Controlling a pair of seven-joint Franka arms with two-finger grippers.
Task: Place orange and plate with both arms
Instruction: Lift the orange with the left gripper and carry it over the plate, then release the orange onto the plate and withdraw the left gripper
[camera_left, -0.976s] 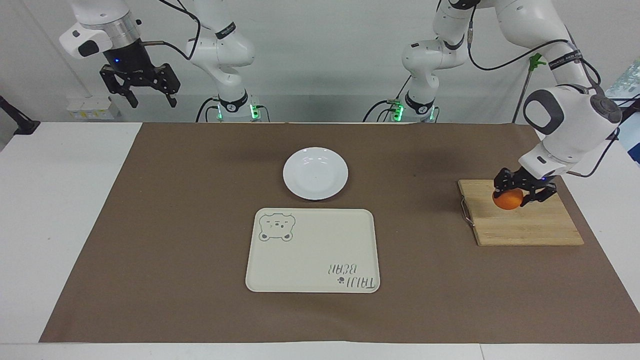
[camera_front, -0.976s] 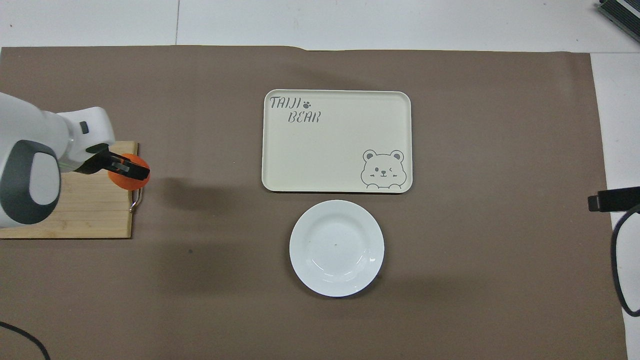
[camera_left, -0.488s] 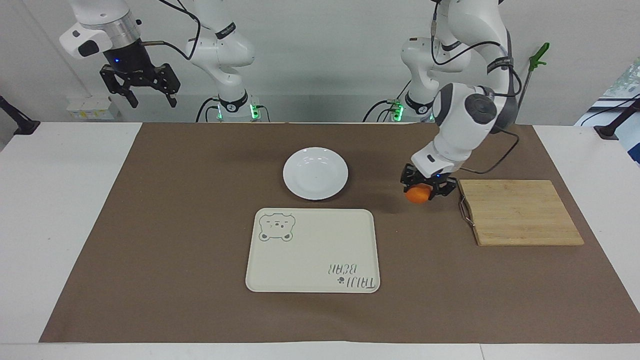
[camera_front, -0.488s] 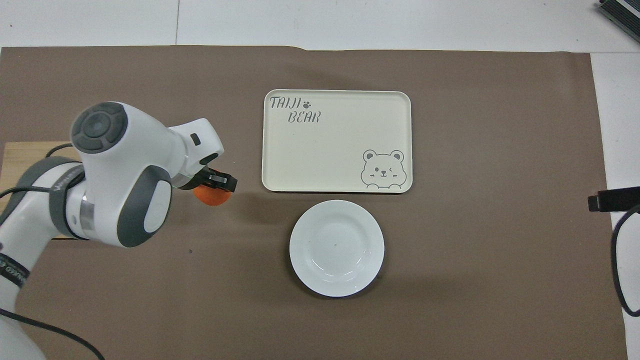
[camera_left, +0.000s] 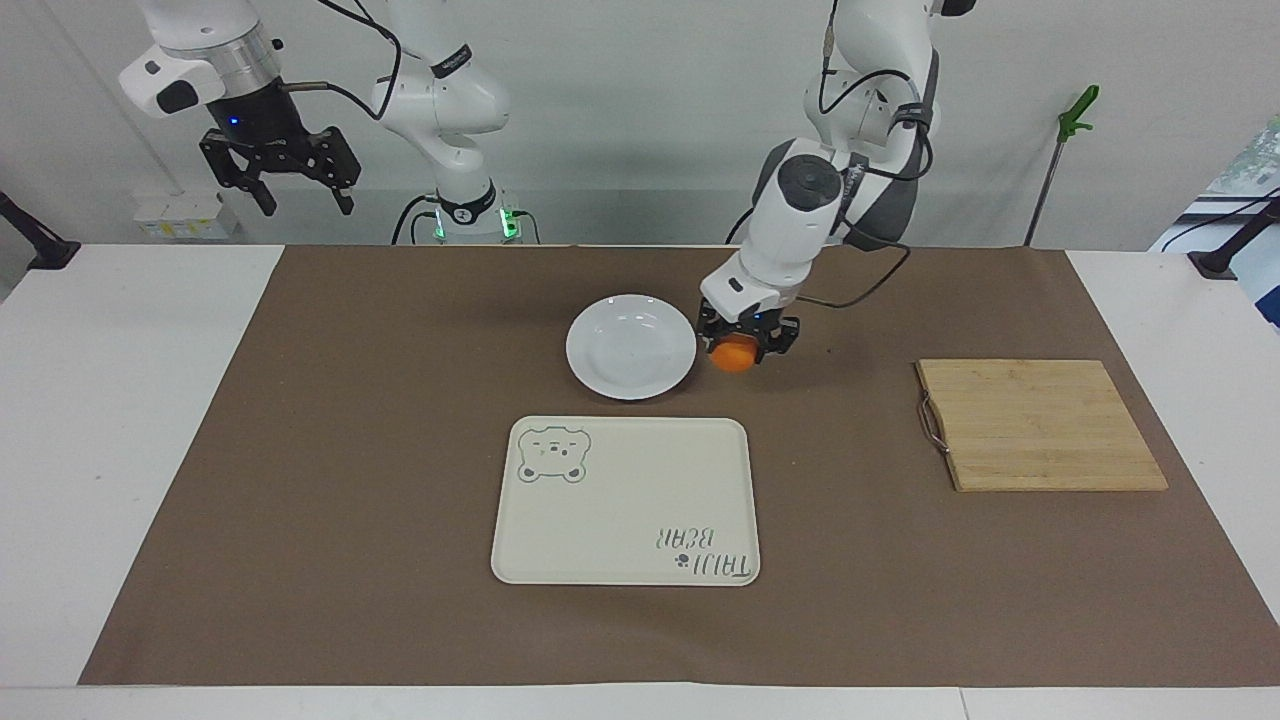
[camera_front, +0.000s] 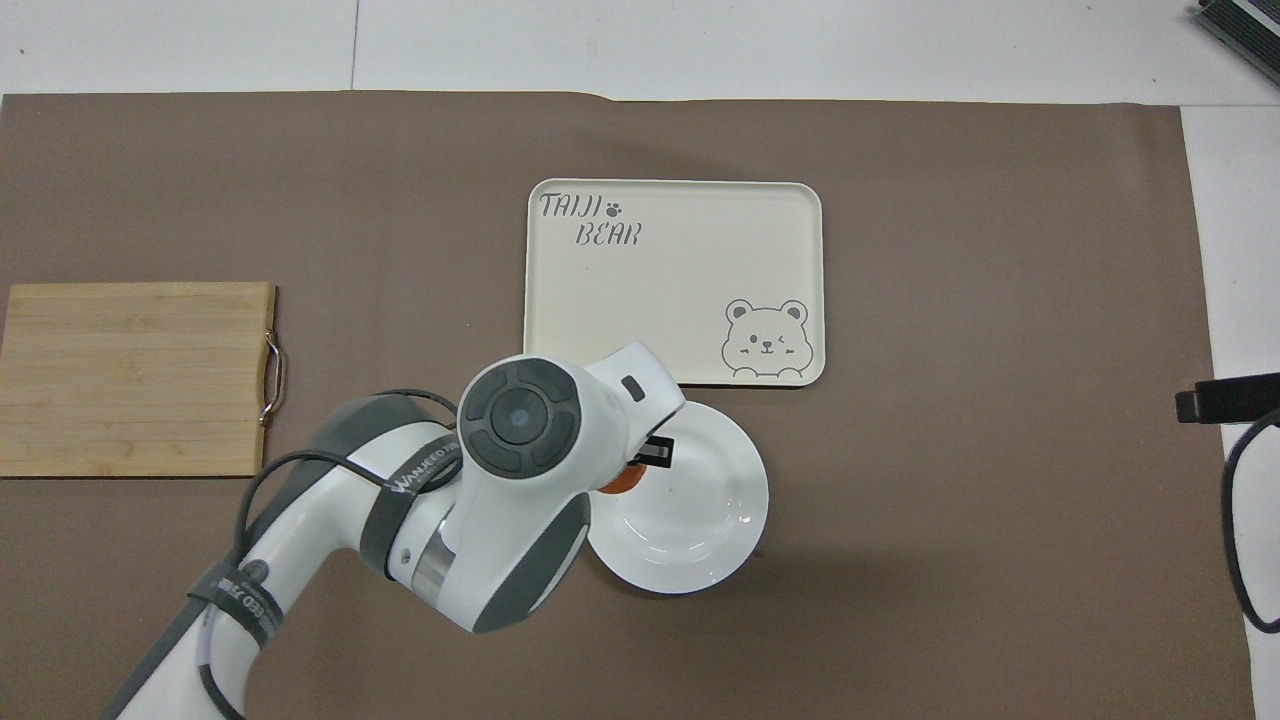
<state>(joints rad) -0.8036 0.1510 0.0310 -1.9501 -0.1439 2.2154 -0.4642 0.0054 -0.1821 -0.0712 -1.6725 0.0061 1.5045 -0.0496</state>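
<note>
My left gripper is shut on the orange and holds it in the air just beside the rim of the white plate, toward the left arm's end of the table. In the overhead view the left arm covers part of the plate, and only a sliver of the orange shows under the gripper. My right gripper waits open, high above the table's edge at the right arm's end; only its tip shows in the overhead view.
A cream rectangular tray with a bear print lies beside the plate, farther from the robots. A wooden cutting board with a metal handle lies at the left arm's end. Brown paper covers the table.
My left gripper has carried the orange off the cutting board and across the paper to just beside the plate. The right arm has not moved.
</note>
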